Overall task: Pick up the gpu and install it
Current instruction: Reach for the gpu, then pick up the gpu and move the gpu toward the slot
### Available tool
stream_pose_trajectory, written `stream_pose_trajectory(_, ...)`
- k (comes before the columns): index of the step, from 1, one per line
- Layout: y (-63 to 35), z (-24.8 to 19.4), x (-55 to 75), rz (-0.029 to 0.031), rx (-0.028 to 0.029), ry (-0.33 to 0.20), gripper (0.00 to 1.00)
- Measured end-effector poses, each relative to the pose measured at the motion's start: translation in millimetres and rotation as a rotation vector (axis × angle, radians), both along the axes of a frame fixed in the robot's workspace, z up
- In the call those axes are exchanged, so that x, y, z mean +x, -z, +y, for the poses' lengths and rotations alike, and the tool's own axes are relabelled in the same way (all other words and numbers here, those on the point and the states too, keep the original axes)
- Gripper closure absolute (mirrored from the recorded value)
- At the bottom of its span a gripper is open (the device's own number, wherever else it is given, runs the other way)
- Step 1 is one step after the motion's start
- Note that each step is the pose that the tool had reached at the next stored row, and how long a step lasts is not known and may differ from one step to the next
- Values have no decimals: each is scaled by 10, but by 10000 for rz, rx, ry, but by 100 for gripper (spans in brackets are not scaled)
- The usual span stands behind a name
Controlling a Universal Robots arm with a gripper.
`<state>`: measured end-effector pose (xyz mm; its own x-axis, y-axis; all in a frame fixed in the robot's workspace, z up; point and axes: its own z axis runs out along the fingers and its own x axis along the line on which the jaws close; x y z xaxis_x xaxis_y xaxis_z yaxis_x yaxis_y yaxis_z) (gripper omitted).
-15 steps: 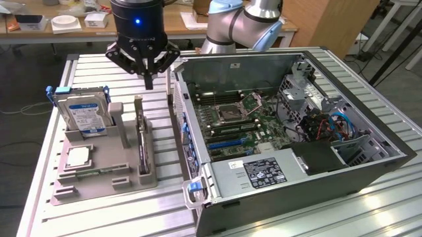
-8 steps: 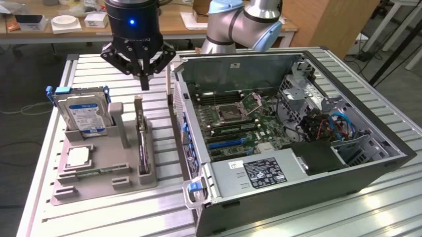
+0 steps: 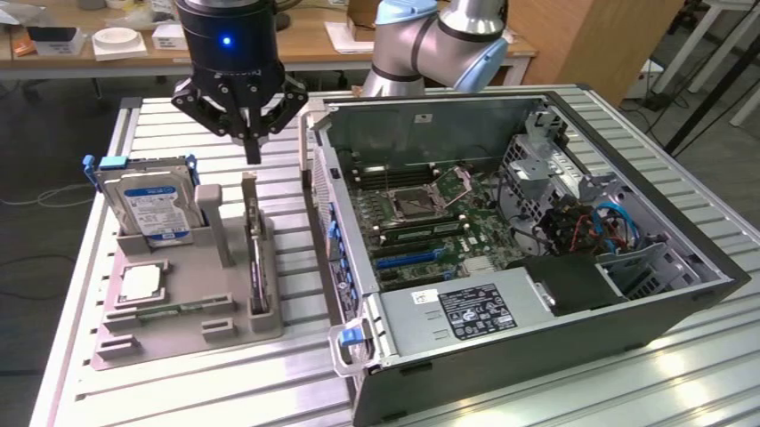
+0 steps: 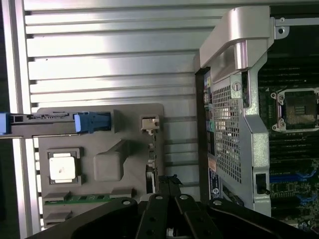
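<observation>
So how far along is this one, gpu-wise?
Nothing looks done yet: the gpu stands on edge in the grey holder, beside the hard drive. In hand: the gripper hovers above the card's end, shut and holding nothing. Left: the grasp, the lift and seating it in the open computer case, where the motherboard slots look unoccupied.

the gpu [image 3: 253, 249] sits edge-on, lower half sunk in the grey holder [image 3: 166, 334], so i can't see its face. from the wrist, the gripper [image 4: 168, 180] covers one end of it.
</observation>
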<state>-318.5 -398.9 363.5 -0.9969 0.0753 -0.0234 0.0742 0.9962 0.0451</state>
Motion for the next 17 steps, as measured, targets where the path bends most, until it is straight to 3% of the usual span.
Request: stream_pose_trajectory(17,0,0,-22,1,0,0,89)
